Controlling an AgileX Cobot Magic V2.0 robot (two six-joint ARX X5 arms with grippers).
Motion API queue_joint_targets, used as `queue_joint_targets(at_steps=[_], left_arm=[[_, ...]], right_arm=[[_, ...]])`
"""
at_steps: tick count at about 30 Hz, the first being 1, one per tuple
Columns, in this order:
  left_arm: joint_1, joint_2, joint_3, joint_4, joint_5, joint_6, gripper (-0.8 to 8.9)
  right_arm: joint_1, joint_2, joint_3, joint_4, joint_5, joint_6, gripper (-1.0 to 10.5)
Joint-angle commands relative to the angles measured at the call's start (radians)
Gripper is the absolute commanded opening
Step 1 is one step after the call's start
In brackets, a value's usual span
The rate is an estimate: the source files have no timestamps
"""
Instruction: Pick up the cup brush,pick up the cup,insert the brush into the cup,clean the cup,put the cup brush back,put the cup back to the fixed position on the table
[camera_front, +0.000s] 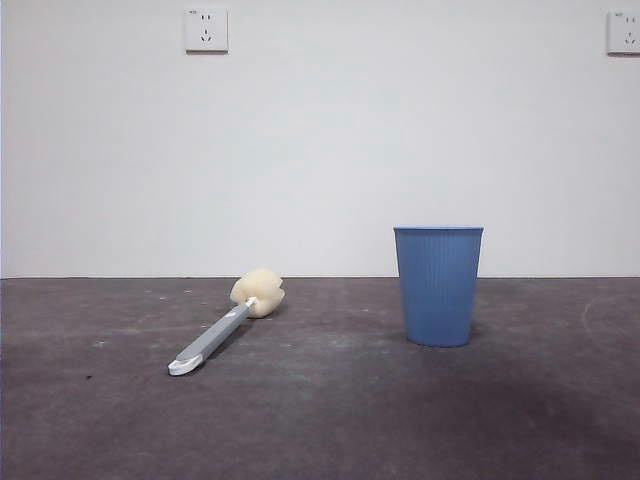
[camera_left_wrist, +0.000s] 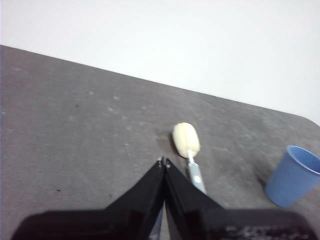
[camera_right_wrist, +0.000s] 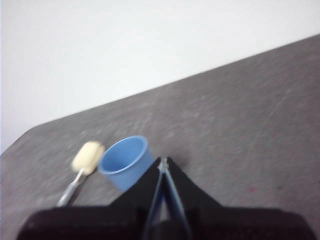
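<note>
**A:** How far along does this look?

**B:** At the very start, I'd judge. The cup brush (camera_front: 225, 323) lies flat on the surface (camera_front: 330, 420), sponge head toward the wall, white tip toward the camera. The cup (camera_front: 438, 285) stands upright well to its side, apart from it.

**A:** And the arms?

**B:** Neither shows in the front view. The left end effector (camera_left_wrist: 164, 162) hangs back short of the brush with its jaws pressed together, holding nothing. The right end effector (camera_right_wrist: 163, 161) sits back short of the cup, jaws likewise together and empty.

**A:** So what's left?

**B:** Everything: both pickups, inserting, scrubbing, and returning each item.
</note>
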Motion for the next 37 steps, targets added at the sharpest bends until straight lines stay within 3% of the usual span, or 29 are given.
queue_joint_targets(at_steps=[1, 10, 18, 26, 28, 30, 32, 35, 37], left_arm=[[0.002, 0.051, 0.073, -0.045, 0.055, 0.024, -0.06], [0.002, 0.267, 0.317, -0.302, 0.259, 0.267, -0.06], [-0.001, 0.402, 0.459, -0.520, 0.417, 0.408, -0.07], [-0.006, 0.427, 0.478, -0.572, 0.425, 0.424, 0.02], [-0.006, 0.428, 0.478, -0.572, 0.417, 0.422, 0.68], [-0.006, 0.430, 0.478, -0.572, 0.406, 0.419, 2.85], [-0.006, 0.432, 0.478, -0.572, 0.389, 0.416, 5.18], [-0.006, 0.440, 0.478, -0.572, 0.389, 0.416, 5.40], [-0.006, 0.451, 0.478, -0.572, 0.389, 0.415, 5.40]], right_arm=[[0.002, 0.074, 0.097, -0.072, -0.064, -0.040, -0.1], [0.002, 0.302, 0.400, -0.466, -0.270, -0.276, -0.1], [0.044, 0.451, 0.573, -0.802, -0.357, -0.436, -0.1], [0.086, 0.481, 0.584, -0.837, -0.355, -0.453, 0.0], [0.087, 0.484, 0.584, -0.830, -0.355, -0.450, 0.1], [0.087, 0.484, 0.584, -0.823, -0.355, -0.443, 1.0], [0.087, 0.484, 0.584, -0.815, -0.355, -0.423, 3.1], [0.087, 0.484, 0.584, -0.803, -0.352, -0.391, 7.0], [0.087, 0.484, 0.584, -0.802, -0.351, -0.390, 7.4]])
